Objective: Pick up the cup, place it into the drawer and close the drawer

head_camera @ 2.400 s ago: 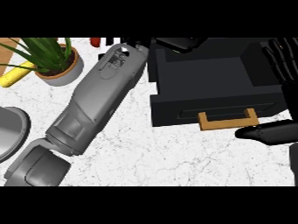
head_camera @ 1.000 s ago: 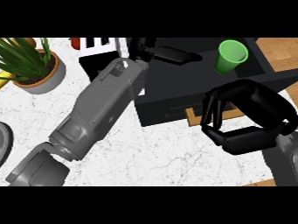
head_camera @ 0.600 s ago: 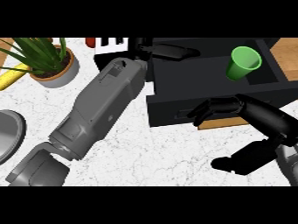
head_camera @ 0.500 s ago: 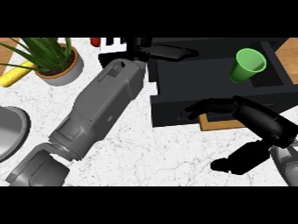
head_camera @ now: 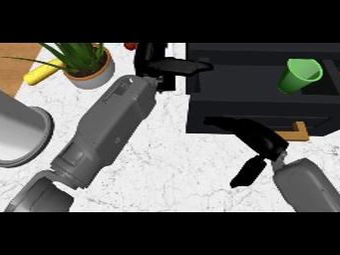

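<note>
The drawer (head_camera: 275, 94) handle is partly hidden behind the right hand (head_camera: 257, 137).

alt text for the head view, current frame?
A green cup stands inside the open black drawer, while the right hand lies with straight fingers against the drawer's front beside its wooden handle. The left hand reaches to the drawer's upper left corner; a potted plant and a grey pot sit at left.

Green cup (head_camera: 300, 74); black drawer (head_camera: 260, 94); white marbled counter (head_camera: 180, 164); yellow corn (head_camera: 41, 72).
</note>
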{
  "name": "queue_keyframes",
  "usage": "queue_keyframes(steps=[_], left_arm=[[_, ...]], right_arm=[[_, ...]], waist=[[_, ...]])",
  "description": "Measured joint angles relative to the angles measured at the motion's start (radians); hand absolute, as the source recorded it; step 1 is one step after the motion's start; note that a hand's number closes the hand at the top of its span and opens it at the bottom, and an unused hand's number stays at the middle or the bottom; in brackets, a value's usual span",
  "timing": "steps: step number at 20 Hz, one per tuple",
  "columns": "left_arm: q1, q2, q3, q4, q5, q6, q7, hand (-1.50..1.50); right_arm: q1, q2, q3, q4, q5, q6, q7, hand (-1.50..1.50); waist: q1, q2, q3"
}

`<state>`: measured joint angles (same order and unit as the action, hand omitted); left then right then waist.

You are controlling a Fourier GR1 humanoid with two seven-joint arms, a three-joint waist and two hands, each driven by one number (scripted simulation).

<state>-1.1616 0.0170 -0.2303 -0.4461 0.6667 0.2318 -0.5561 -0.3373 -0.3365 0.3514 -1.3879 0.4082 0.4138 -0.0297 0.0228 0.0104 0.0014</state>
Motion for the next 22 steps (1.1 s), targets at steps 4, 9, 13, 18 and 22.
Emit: queue_keyframes(steps=[4,9,13,18,22], left_arm=[[0.054,0.026,0.003,-0.055,0.001,-0.019,0.004,-1.5],[0.137,0.062,-0.005,-0.123,0.002,-0.063,0.014,-1.5],[0.188,0.088,-0.012,-0.172,0.005,-0.094,0.027,-1.5],[0.236,0.134,-0.01,-0.221,0.014,-0.14,0.044,-1.5],[0.263,0.151,-0.016,-0.25,0.013,-0.163,0.051,-1.5]], right_arm=[[-0.085,0.019,-0.004,0.251,0.075,-0.061,-0.1,1.5],[-0.224,0.041,-0.069,0.502,0.108,-0.152,-0.215,1.5],[-0.329,0.026,-0.15,0.655,0.088,-0.198,-0.298,1.5],[-0.424,0.015,-0.233,0.786,0.05,-0.223,-0.353,1.5],[-0.432,0.011,-0.262,0.813,0.015,-0.187,-0.377,1.5]], waist=[[0.029,-0.001,0.001],[0.062,-0.002,-0.003],[0.094,0.007,0.002],[0.117,0.016,0.006],[0.127,0.014,0.007]])
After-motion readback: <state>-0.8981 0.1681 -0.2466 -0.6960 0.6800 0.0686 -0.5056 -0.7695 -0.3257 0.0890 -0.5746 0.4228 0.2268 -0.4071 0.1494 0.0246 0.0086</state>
